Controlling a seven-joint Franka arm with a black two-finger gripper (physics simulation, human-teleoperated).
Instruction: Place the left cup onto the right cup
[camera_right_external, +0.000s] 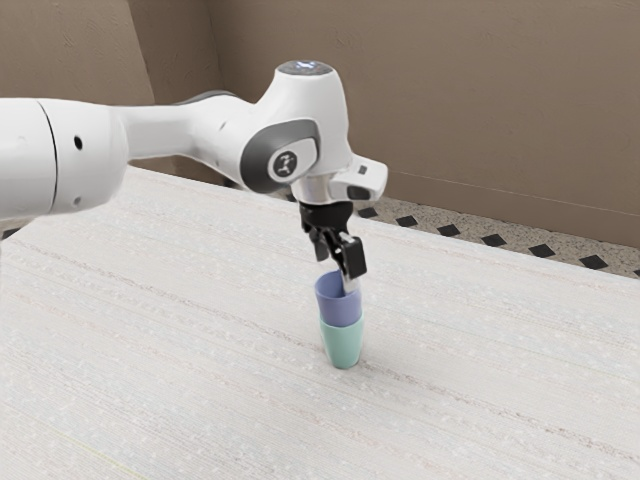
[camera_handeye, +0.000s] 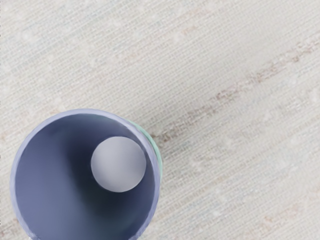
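Plainly, the blue cup (camera_right_external: 337, 300) sits nested in the mouth of the green cup (camera_right_external: 343, 345), upright, and the pair stands near the middle of the tabletop (camera_right_external: 150, 350). Only the upper part of the blue one rises above the green rim, so the stacking looks done or all but done (my reading, from how they lie).

The pincer (camera_right_external: 349, 282) is at the blue cup's rim, on the side toward the exterior view's right. Holding by the wall at one edge rather than across the whole mouth would suit a narrow pincer, and it keeps the cup hanging straight so that it drops cleanly into the one below. Whether it is clamped on that rim or has let go, I cannot tell.

In the wrist view the blue cup (camera_handeye: 50, 190) opens directly under the hand, its pale bottom showing, and a thin green cup (camera_handeye: 154, 145) edge peeks out beside it, which fits a centred nesting.

The arm (camera_right_external: 200, 130) comes in from the exterior view's left, forearm roughly level, wrist bent so the hand points steeply down with a slight lean toward the exterior view's right.
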